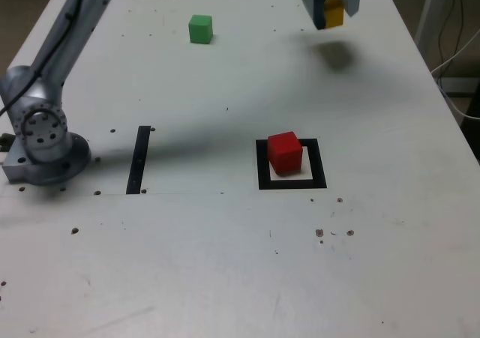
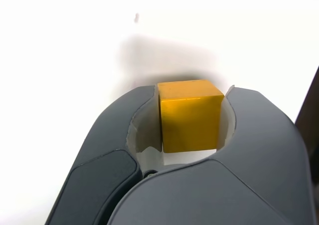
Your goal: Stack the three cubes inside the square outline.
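1. The gripper (image 1: 328, 7) is clamping the yellow cube (image 2: 190, 114) between its jaws, hanging clear above the white table (image 1: 225, 263) — a shadow is lying beneath it.
2. The red cube (image 1: 285, 151) is sitting inside the square outline (image 1: 262, 166), toward its far edge.
3. The green cube (image 1: 200, 28) is resting near the table's far side, well apart from both — untouched.
4. The black strip (image 1: 139, 159) is lying beside the arm's base (image 1: 45, 147).

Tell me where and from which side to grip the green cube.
Grip the green cube across two opposite side faces, coming straight down from above. It sits flat and alone on the table, so its sides are free; its top face looks level.
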